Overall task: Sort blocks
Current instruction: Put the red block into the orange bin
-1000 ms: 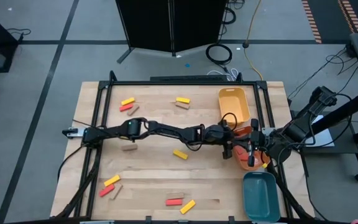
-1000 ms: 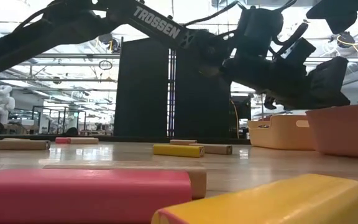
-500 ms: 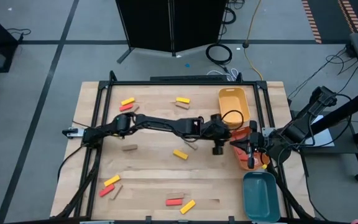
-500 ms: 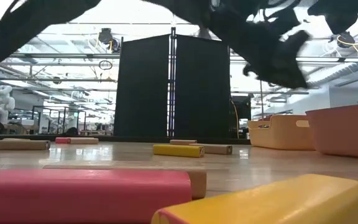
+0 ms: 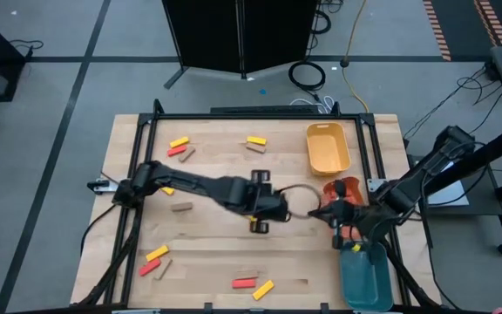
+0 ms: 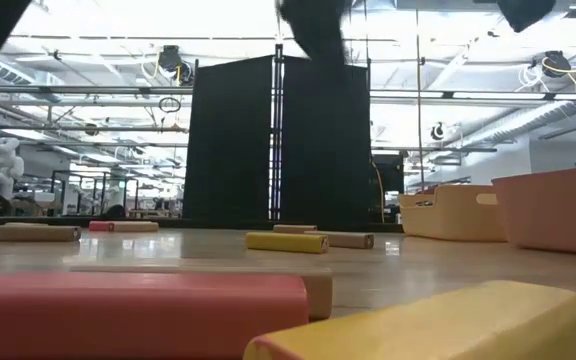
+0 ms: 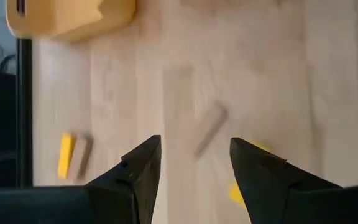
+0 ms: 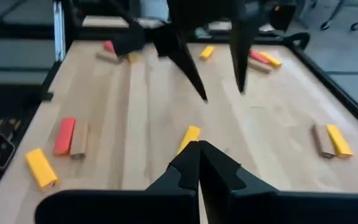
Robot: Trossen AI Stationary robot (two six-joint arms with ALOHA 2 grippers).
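At table height, closest in, a smooth red block (image 6: 138,315) lies flat against a plain wood bar, with a glossy yellow block (image 6: 438,322) beside it, both rounded at the edges. Farther across the pale planked table (image 5: 207,253), a yellow bar (image 6: 286,241) and tan ones lie flat and loose. From above, more small rectangular blocks sit in scattered pairs near the table's corners and edges.

The left gripper (image 5: 260,218) hangs over the table's middle, its dark wedge-shaped fingers (image 7: 138,174) spread apart and holding nothing; a yellow block (image 8: 189,137) lies just under it. The right gripper (image 8: 199,152) is above the right edge, tips pressed together and empty, near the matte orange tray (image 5: 342,194) and the teal tray (image 5: 364,277). The rounded yellow tray (image 5: 327,146) stands beyond them.
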